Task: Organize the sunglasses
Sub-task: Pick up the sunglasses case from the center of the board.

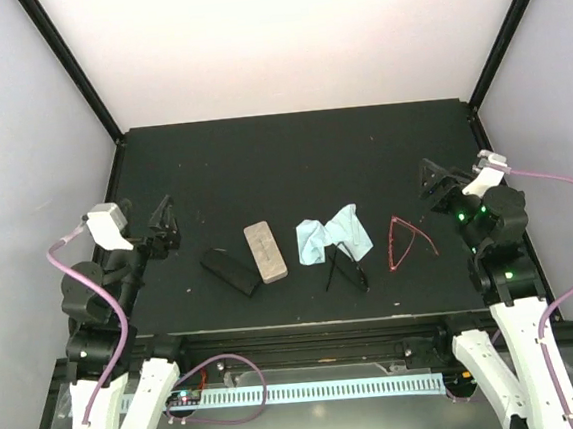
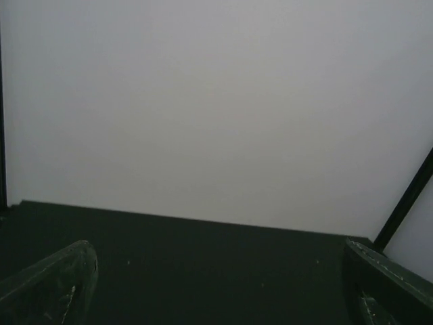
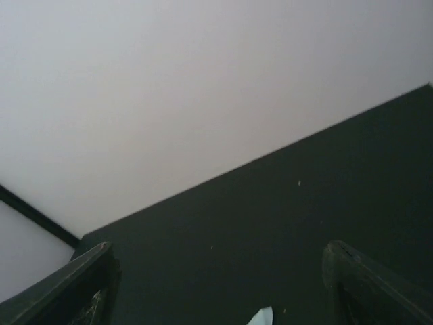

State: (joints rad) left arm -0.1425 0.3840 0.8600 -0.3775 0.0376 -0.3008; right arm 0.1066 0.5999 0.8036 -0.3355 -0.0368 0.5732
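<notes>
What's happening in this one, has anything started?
Nothing is being handled. The left gripper and the right gripper hang open and empty at the table's two sides. Across the middle lie a black case, a beige case, light blue cloths, the black sunglasses just in front of the cloths, and the red sunglasses to the right. Neither pair has been put away.

Two matching arms: left arm (image 1: 98, 301), right arm (image 1: 495, 246) — white lower links, black joint housings. Purple cable (image 1: 70, 268) off each white wrist camera (image 1: 107, 225). Green lights (image 1: 459, 217) on right arm. Left hand (image 1: 165, 225), right hand (image 1: 434, 181) black — fingers (image 2: 54, 284) scuffed.
</notes>
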